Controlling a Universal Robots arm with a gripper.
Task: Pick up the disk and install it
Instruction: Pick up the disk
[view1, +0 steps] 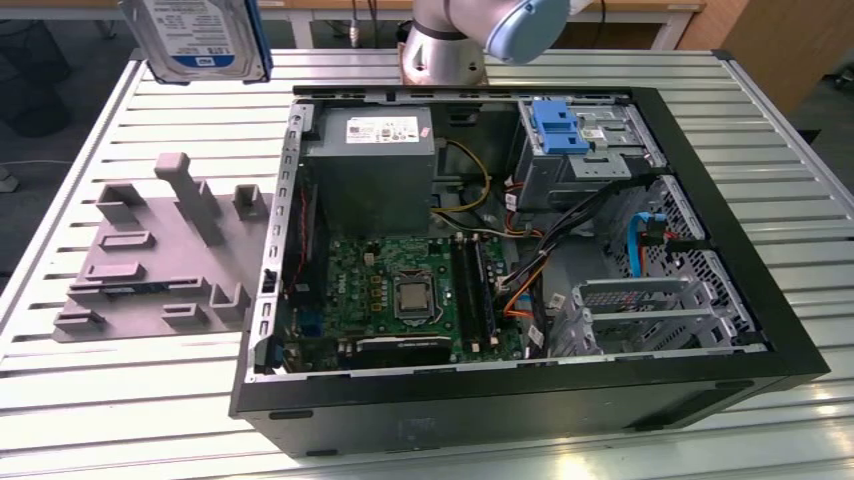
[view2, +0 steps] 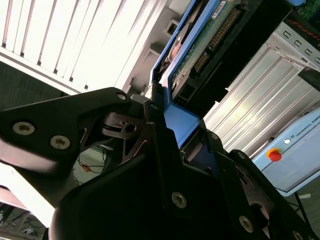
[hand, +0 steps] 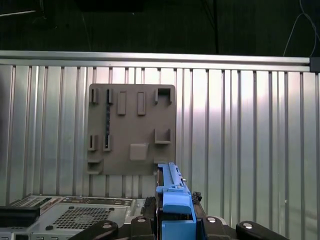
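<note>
I read the claw (hand: 176, 222) as clamped on the hard drive (view1: 200, 40) at its blue rail (hand: 171, 192), edge-on, well above the grey fixture plate (hand: 132, 130), presumably clearing its posts.

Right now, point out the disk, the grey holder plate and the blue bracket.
disk (view1: 198, 35): exterior view, its label.
grey holder plate (view1: 167, 262): exterior view, flat base.
blue bracket (view1: 557, 128): exterior view, top face.

The black tool (view2: 175, 117) grips the disk (view2: 200, 45) by its blue side rail, with the drive's green circuit board facing the camera. Behind it lies the ribbed metal table (view2: 75, 35). A pale grey box (view2: 300, 165) with a red button (view2: 274, 155) shows beside the tool's black linkage
</note>
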